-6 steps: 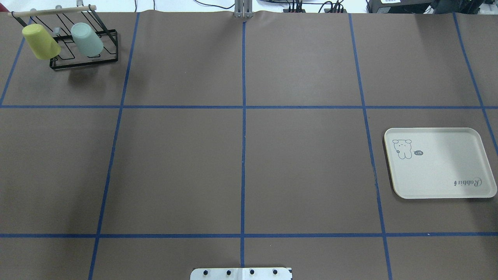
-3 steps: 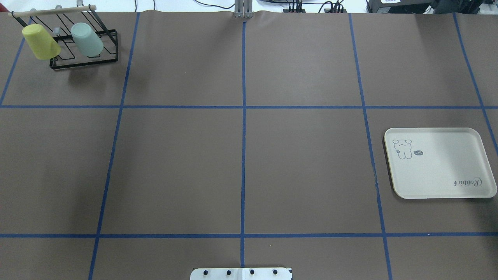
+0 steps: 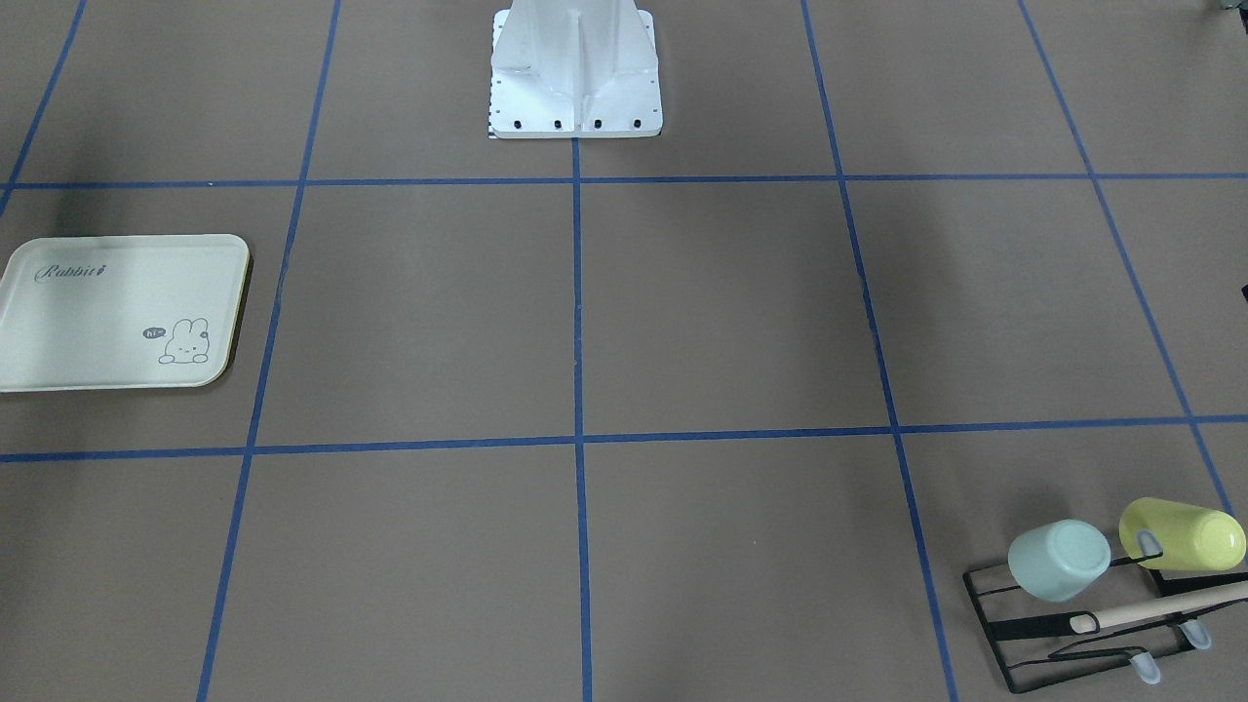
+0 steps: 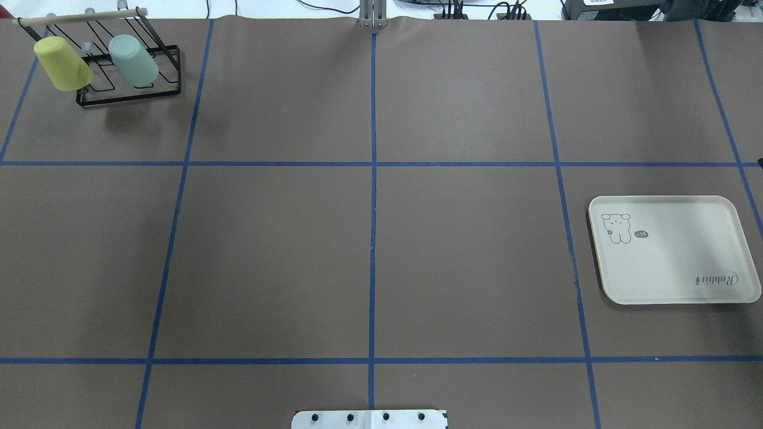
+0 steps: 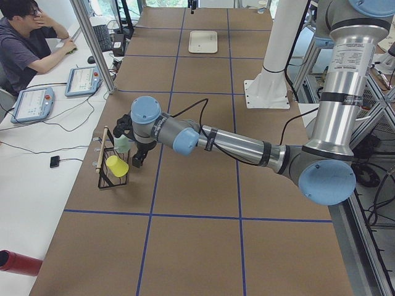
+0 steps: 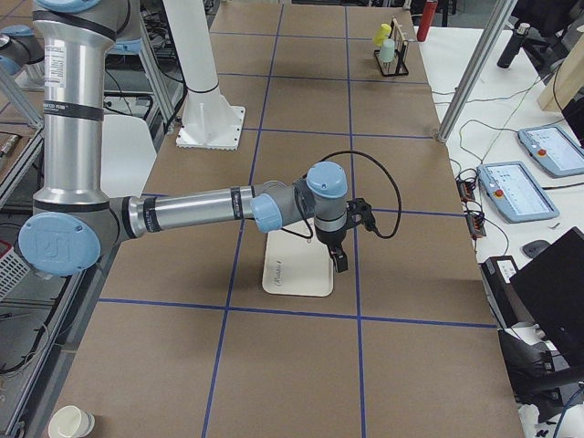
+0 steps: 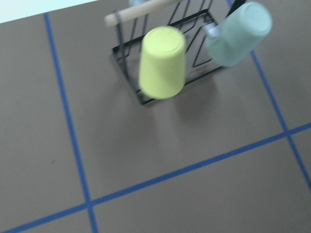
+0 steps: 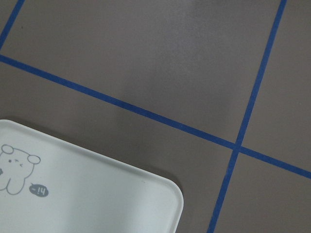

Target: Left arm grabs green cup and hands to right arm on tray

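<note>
mint-green plastic, the green cup [image 4: 133, 59] is hanging upturned and tilted on the wire rack [image 4: 128, 96], beside the yellow-green cup [image 4: 62, 62], well apart from the tray [image 4: 673, 262]. the left gripper [image 5: 137, 159] is hovering near it; it is parted wide. best be pinching the cup's wall, then sliding it off along its tilt.

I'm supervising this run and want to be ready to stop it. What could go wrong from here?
The green cup hangs tilted on a wire rack beside a yellow cup; the left gripper could bump or take the wrong one. Pulling off-angle might drag the rack. The tray lies far away, so the mid-air handover could drop the cup.
</note>
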`<state>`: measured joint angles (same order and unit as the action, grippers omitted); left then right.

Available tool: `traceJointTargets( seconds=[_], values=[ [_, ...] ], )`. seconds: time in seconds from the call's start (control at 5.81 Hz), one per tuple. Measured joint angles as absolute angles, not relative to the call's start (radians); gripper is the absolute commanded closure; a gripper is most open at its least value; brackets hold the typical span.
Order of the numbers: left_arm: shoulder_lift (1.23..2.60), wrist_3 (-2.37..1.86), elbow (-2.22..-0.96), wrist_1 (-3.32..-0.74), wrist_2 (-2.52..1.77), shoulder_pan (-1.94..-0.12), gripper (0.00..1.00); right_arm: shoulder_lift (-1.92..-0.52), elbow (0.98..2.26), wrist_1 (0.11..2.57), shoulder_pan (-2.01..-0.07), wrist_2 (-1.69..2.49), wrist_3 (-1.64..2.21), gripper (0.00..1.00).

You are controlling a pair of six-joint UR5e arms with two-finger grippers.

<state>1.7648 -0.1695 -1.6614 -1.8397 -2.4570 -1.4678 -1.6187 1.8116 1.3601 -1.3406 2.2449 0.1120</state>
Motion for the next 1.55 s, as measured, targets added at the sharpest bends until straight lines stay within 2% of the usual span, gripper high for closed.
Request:
traceJointTargets(
  seconds=[0.52,1.2,1.55],
  values=[
    [1.917,-0.567,-1.624,-1.93,-2.168,-1.355,0.0,-1.548,1.796,1.359,-1.282,2.24,0.202,0.0],
    [2.111,-0.768,-1.39,-1.975,-1.831,-1.162,0.0,-1.546,1.795,1.359,-1.279,2.246,0.21,0.0],
    [2.144,-0.816,-1.327,-2.001,-1.694,-1.089,0.0,-1.547,1.795,1.359,-1.278,2.247,0.21,0.0]
  ],
)
